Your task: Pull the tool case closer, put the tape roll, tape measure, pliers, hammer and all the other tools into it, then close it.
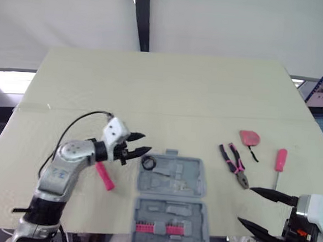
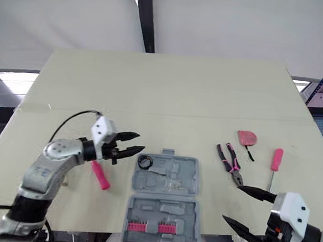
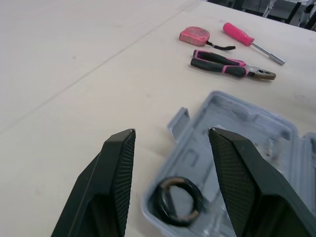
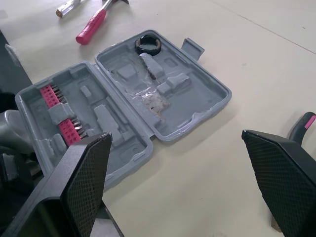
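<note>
Tool case [image 1: 193, 181] open at near table edge, tape roll [image 1: 148, 163] in its far-left pocket. My left gripper [image 1: 146, 142] part open, empty, above that corner. Hammer [image 1: 105, 176] just left of case: best grip pink handle mid-length, lay flat in moulded recess. Pliers [image 1: 235, 166], tape measure [image 1: 249, 139], screwdriver [image 1: 280, 160] right of case. My right gripper [image 1: 245, 204] wide, empty, near pliers.

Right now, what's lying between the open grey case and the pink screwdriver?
The pliers lie between the tool case and screwdriver, in the left eye view; the tape measure sits farther back.
</note>
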Controlling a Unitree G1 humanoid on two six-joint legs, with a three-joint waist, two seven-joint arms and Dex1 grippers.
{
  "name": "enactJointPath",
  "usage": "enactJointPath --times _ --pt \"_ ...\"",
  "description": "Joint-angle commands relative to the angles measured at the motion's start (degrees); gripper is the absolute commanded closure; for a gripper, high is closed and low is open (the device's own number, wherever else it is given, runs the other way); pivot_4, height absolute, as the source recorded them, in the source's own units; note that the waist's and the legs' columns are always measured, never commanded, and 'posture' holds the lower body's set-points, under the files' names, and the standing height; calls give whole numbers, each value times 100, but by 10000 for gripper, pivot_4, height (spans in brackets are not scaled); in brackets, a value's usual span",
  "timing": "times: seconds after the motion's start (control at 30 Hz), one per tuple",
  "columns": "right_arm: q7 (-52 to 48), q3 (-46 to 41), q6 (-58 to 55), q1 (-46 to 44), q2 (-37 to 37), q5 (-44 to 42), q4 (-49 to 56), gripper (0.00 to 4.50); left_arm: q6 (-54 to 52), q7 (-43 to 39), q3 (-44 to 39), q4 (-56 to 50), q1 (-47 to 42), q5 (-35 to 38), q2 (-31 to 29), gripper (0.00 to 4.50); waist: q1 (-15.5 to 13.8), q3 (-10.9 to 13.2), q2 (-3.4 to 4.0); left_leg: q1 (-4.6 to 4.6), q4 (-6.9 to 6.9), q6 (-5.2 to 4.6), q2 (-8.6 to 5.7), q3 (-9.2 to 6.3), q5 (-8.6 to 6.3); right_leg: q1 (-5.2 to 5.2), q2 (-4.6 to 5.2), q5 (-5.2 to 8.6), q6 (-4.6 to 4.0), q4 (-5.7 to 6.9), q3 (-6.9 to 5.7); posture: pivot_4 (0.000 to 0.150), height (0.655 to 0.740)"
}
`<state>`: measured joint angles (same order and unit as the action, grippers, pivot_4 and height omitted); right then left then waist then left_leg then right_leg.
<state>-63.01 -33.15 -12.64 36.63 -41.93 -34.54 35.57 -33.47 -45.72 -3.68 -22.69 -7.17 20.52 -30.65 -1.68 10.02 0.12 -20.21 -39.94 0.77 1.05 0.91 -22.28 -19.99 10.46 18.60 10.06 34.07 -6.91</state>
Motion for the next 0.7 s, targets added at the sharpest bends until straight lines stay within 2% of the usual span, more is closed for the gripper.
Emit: enactJointPath --times 0.03,0.13,0.2,0.23,0.5,0.6,0.7 --pt "49 194 31 -168 74 -31 -115 0 -6 -26 -333 -790 1076 169 -244 19707 23 0 0 0 0 0 0 -1 0 2 0 0 0 -1 0 1500 7400" --pt "-5 281 2 -250 74 -32 -287 0 232 -112 -666 -1260 2331 228 -331 12284 40 0 0 2 3 -1 1 0 -2 7 0 0 0 -15 0 1500 7400" --pt "-91 302 0 -212 49 -34 -388 0 331 -101 -956 -1577 3101 414 -224 2426 9 0 0 1 4 -2 0 -1 -2 11 1 0 0 -22 0 1500 7400" --pt "-125 311 -9 -189 33 -41 -429 0 427 -101 -1089 -1698 3444 465 -171 458 -11 0 0 0 -1 -2 1 -6 -2 21 0 0 0 -29 -1 1500 7400" --pt "-408 431 202 93 58 191 -784 0 1803 -306 -1660 -1627 5240 204 135 458 -109 -4 4 6 -2 -7 -4 -16 -7 46 -2 1 -2 -54 6 1500 7400" --pt "-452 450 283 115 77 229 -901 0 2150 -351 -1661 -1537 5432 136 166 458 -118 -6 7 6 -3 -8 -3 -13 -7 45 -3 1 -3 -55 6 1500 7400" --pt "-471 446 298 113 78 235 -935 0 2076 -188 -1543 -1665 5191 177 111 458 -138 -9 13 6 -4 -8 -4 -16 -8 46 -2 2 -4 -55 6 1500 7400"
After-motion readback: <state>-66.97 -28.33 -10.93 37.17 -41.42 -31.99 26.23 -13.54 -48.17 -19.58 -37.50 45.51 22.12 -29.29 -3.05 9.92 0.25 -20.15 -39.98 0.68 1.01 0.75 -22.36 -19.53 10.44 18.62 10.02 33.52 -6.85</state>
